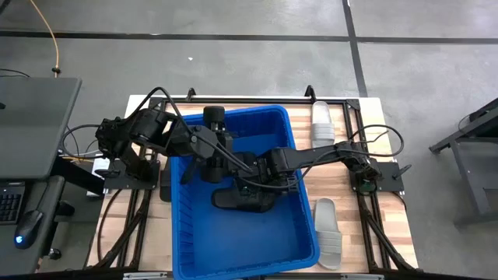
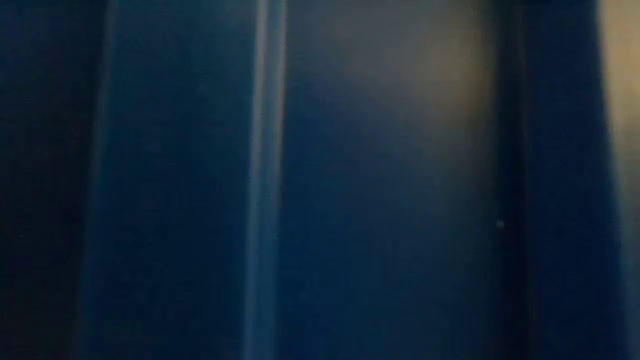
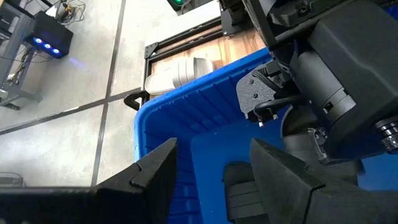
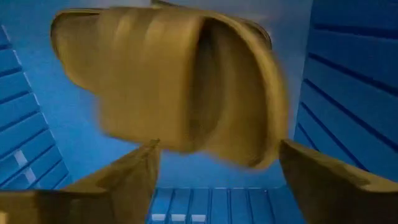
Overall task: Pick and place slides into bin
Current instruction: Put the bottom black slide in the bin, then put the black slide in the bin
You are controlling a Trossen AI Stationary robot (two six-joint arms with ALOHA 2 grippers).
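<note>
Blue bin [image 1: 233, 249] on slatted wooden table [image 1: 389, 225] — grey concrete floor [image 1: 233, 62] around.
Black slides [image 1: 243, 194] lie inside; two pale slides [image 1: 327, 230] rest on the table beside it. Right gripper [image 4: 217, 180] fingers apart over a slide [image 4: 168, 81]; left gripper [image 3: 214, 171] fingers apart, empty — both over the bin.

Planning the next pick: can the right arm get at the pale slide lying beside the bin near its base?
Probably yes. The pale grey-white ribbed slide lies uncovered on the wooden table, outside the bright blue plastic bin; the right hand is over the bin, fingers open.
</note>
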